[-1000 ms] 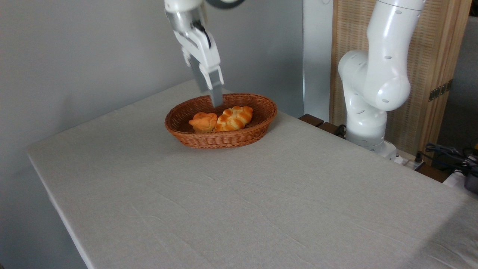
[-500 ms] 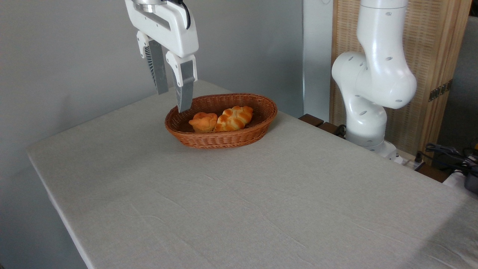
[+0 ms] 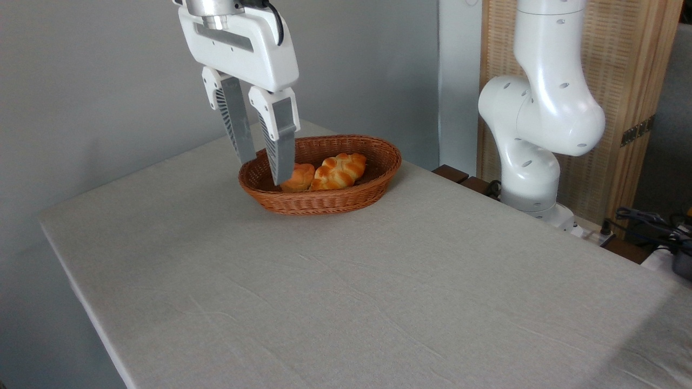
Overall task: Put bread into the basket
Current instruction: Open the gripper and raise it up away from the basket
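Over the basket (image 3: 346,197), the claw (image 3: 265,172) has lowered.

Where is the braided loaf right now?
The braided loaf lies inside the wicker basket at the far side of the table, in its right half, touching the small round bun to its left. The open gripper is empty.

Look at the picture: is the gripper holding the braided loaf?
No. The gripper is open and empty at the basket's left end, while the braided loaf lies inside the basket beside a round bun.
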Robot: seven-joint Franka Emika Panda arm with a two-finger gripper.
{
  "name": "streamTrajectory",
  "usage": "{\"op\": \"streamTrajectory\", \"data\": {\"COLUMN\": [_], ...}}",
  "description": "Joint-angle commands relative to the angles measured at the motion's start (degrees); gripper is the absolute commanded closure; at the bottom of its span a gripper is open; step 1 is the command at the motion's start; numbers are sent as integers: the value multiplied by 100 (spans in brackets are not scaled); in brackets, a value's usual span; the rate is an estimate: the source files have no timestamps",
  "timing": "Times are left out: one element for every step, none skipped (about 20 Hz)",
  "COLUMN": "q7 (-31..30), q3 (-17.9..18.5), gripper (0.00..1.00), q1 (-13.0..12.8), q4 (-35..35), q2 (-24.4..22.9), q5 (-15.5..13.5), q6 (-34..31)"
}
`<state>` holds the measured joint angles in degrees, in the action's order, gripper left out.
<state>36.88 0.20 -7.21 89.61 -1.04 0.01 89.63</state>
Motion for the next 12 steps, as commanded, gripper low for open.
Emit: {"op": "streamTrajectory", "data": {"q7": [-146, -190, -295, -374, -366, -357, -357, -357, -357, -340, -331, -331], "q3": [-47, -47, -47, -47, -47, -47, -47, -47, -47, -47, -47, -47], "gripper": [0, 0, 0, 0, 0, 0, 0, 0, 0, 0, 0, 0], "q1": [35, 35, 35, 35, 35, 44, 44, 114, 158, 158, 158, 158], "q4": [-164, -164, -155, -155, -155, -155, -155, -155, -155, -155, -155, -155], "q2": [113, 113, 113, 96, 95, 95, 95, 87, 78, 69, 69, 69], "q5": [166, 174, 166, 166, 166, 166, 148, 96, 78, 78, 78, 87], "q6": [-271, -297, -306, -306, -297, -280, -262, -253, -253, -244, -244, -244]}}
